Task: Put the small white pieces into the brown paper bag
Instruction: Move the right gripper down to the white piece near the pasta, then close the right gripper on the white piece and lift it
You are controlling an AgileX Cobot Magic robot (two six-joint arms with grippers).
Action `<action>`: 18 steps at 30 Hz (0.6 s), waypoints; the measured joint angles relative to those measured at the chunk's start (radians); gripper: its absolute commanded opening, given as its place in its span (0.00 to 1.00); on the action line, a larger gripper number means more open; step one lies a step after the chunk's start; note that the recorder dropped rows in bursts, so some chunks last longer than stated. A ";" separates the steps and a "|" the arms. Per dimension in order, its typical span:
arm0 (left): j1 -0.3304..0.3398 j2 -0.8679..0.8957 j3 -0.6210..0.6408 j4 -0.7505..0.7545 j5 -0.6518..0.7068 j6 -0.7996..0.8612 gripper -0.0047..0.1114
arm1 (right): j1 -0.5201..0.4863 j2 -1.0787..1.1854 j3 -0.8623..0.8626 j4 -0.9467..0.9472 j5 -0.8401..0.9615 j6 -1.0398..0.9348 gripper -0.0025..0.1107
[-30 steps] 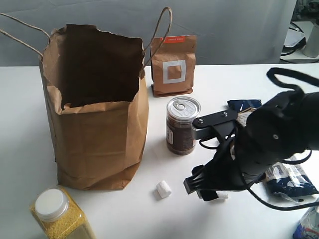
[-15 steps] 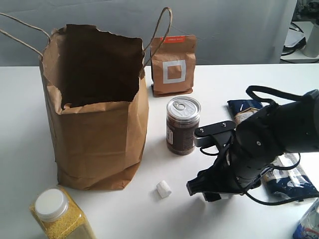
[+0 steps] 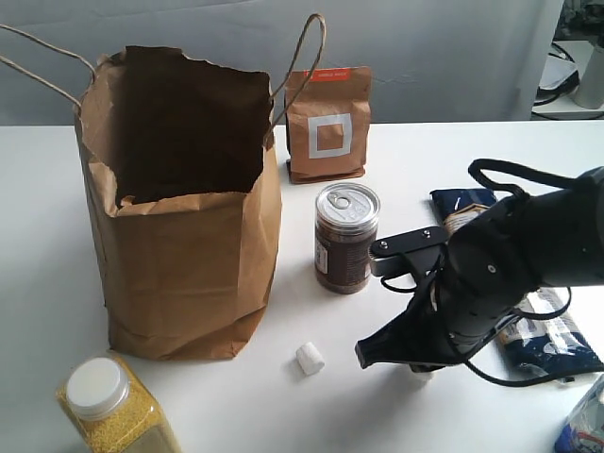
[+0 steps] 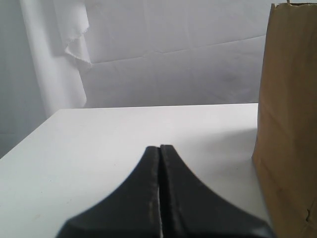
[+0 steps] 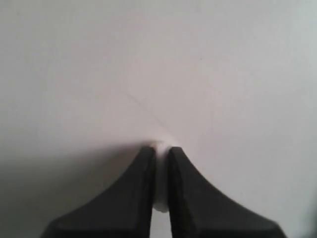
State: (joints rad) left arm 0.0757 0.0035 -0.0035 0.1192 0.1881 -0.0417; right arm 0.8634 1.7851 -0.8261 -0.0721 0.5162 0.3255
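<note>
One small white marshmallow-like piece [image 5: 160,204] sits pinched between the black fingers of the right gripper [image 5: 159,149], low on the white table [image 3: 236,406]. A second piece [image 3: 310,359] lies loose near the foot of the tall crumpled brown paper bag [image 3: 189,255] — upright, mouth open. The left gripper [image 4: 159,148] has its fingers pressed together on nothing, beside the bag's wall.

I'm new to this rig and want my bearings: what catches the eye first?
The tall brown paper bag stands open at the exterior view's left. At front right, the right gripper pinches a small white piece. Another white piece lies loose between it and the bag.
</note>
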 measured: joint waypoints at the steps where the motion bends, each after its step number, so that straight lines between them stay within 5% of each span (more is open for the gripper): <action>1: 0.000 0.000 0.000 0.000 0.000 0.000 0.04 | 0.000 -0.002 0.000 0.000 0.003 0.000 0.02; 18: 0.000 0.000 0.000 0.000 0.000 0.000 0.04 | 0.194 -0.493 -0.002 0.072 0.042 0.000 0.02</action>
State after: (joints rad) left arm 0.0757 0.0035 -0.0035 0.1192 0.1881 -0.0417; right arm 1.0573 1.2923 -0.8278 0.0000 0.5584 0.3255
